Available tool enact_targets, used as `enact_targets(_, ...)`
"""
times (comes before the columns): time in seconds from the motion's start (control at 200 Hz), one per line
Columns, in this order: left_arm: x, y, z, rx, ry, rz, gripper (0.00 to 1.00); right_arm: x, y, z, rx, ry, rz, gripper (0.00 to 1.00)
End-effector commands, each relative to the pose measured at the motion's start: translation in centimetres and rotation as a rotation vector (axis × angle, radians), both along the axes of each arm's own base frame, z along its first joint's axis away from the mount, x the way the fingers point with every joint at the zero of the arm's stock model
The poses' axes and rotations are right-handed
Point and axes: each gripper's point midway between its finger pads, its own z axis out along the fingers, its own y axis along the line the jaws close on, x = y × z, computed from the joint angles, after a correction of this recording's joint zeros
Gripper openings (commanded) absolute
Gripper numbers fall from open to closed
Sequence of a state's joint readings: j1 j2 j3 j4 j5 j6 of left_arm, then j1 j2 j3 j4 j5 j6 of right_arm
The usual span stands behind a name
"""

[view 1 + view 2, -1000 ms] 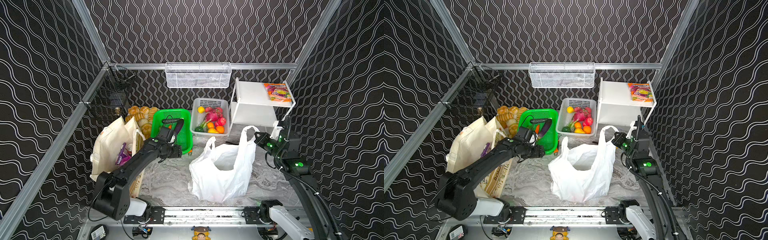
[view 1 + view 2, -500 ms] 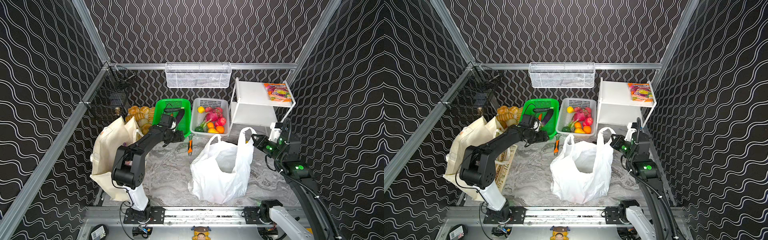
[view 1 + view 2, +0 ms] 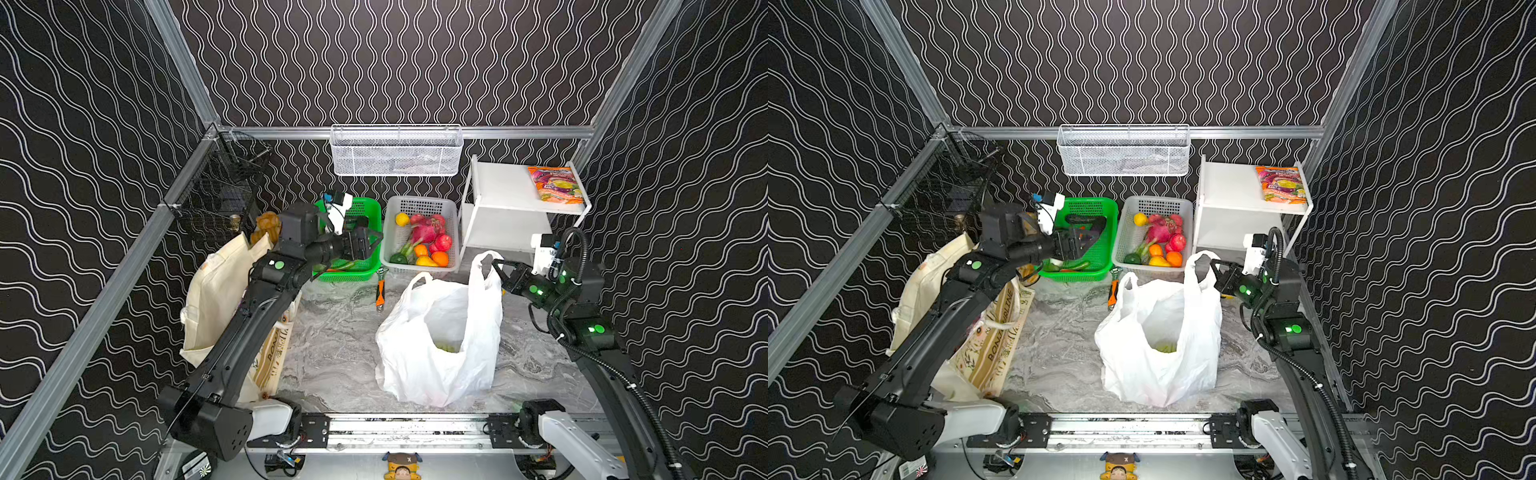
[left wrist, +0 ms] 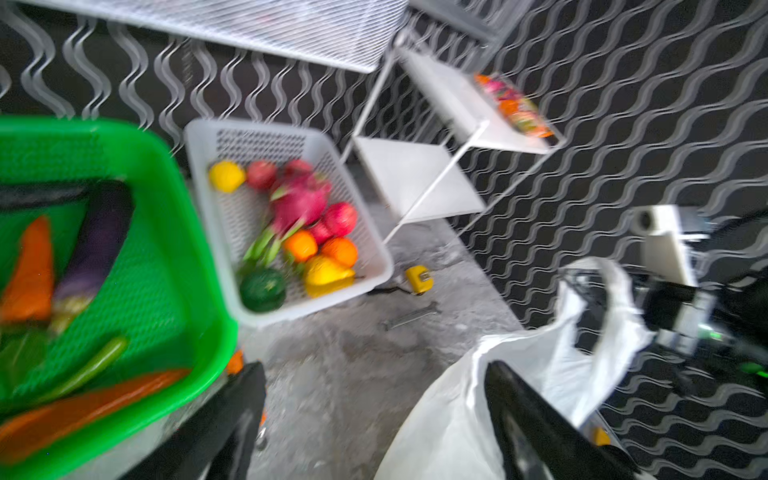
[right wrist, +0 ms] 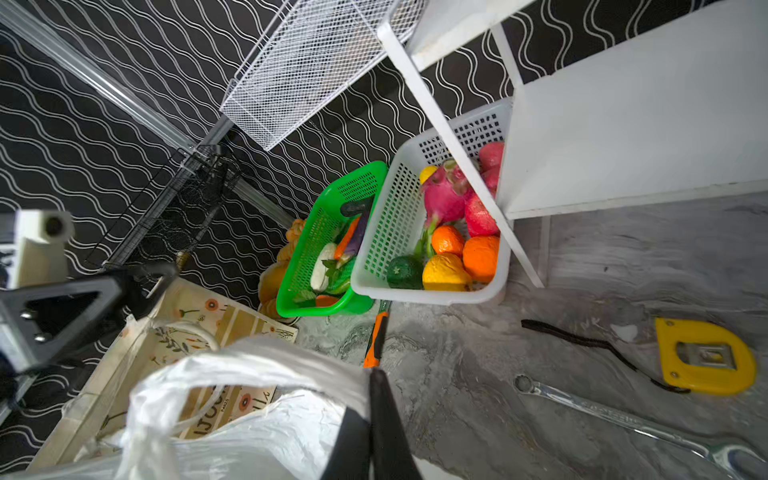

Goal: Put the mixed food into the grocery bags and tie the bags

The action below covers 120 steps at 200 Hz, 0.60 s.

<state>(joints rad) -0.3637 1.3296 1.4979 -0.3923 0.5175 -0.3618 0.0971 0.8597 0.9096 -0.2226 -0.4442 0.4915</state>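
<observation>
Grey marbled floor (image 3: pixel 332 345) lies open in both top views between the tote (image 3: pixel 216 291), slumped along the left wall, and the plastic bag (image 3: pixel 440 357), which stands mouth-up right of middle with a green item (image 3: pixel 446 347) at its bottom. Against the back wall a green basket (image 3: pixel 365 205) of vegetables (image 3: pixel 1069 266) and a white basket (image 3: pixel 419 201) of fruit (image 3: pixel 428 245) sit side by side, with a shelf (image 3: pixel 507 187) to their right. The left gripper (image 3: pixel 368 245) hovers high over the green basket. The right gripper (image 3: pixel 498 270) holds up the bag's right handle loop. The left wrist view is blurred: its fingers (image 4: pixel 232 415) stand wide apart with nothing between them, one beside the green basket's rim and the other against the bag's edge, bare floor between. In the right wrist view the jaws are closed tight on the bag's handle. A tape measure (image 5: pixel 702 357) and a spanner (image 5: pixel 602 411) lie on the floor near the shelf foot, apart from the bag.
</observation>
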Motion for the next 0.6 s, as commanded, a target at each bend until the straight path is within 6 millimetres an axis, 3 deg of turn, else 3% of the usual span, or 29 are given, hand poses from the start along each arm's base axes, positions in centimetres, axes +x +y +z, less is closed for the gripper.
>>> enact_targets(0.0,-2.1,-3.5,3.9,-0.041,-0.080,-0.201,0.83,-0.6,0.7,2.0,0.009,-0.093,0.045,0.00)
enact_targets(0.12,-4.4,-9.0,5.7,-0.016,-0.095,-0.406,0.77,-1.0,0.9,2.1,0.023,-0.098,0.060,0.00)
enact_targets(0.24,-6.1,-13.7,4.5,0.038,-0.056,-0.559,0.76,-1.1,0.9,1.8,0.020,-0.094,0.063,0.00)
enact_targets(0.491,-7.8,-18.9,-0.7,0.139,0.087,-0.702,0.76,-1.4,1.2,2.1,0.014,-0.109,0.089,0.00)
enact_targets(0.596,-8.3,-20.0,-1.5,0.125,0.110,-0.731,0.71,-1.5,1.3,2.2,0.011,-0.116,0.094,0.00)
